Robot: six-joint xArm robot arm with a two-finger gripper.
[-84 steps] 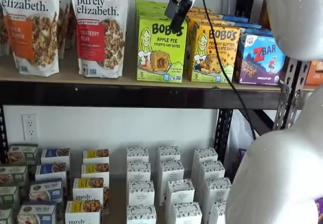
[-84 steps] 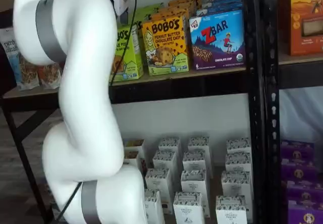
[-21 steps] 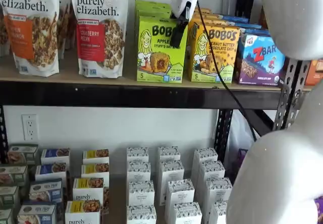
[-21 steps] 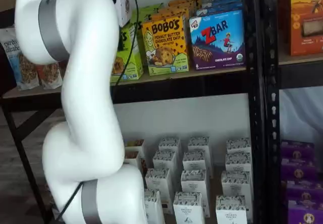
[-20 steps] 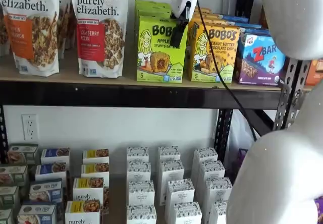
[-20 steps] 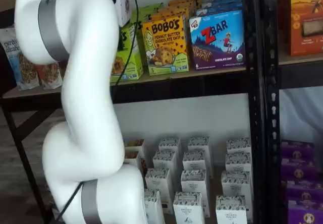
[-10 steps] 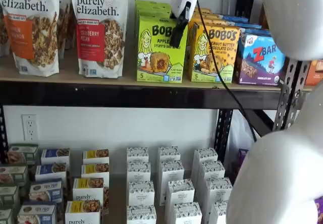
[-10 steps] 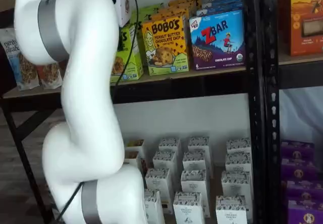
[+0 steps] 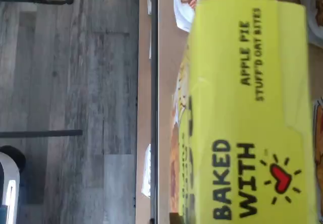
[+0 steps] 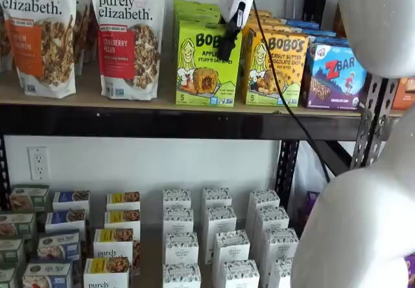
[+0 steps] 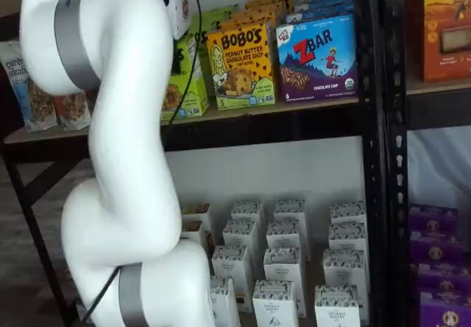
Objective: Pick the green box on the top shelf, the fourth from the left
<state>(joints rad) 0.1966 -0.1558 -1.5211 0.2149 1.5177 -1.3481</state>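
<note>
On the long tan wooden top shelf (image 10: 84, 96) with its thick black front rail, the lime-green upright Bobo's apple pie carton (image 10: 206, 64) stands between a white Purely Elizabeth granola bag (image 10: 128, 36) on its left and a yellow-orange Bobo's peanut butter carton (image 10: 275, 69) on its right. A white-bodied, black-fingered gripper (image 10: 228, 45) hangs in front of the green carton's upper right part. Its fingers show as one dark shape, so whether they are apart or clamped on the carton cannot be told; the right half of the wrist view is mostly filled by the carton's lime-green top panel (image 9: 247, 113).

Gripper (image 10: 228, 45) lower (before green box (image 10: 202, 67))
</note>
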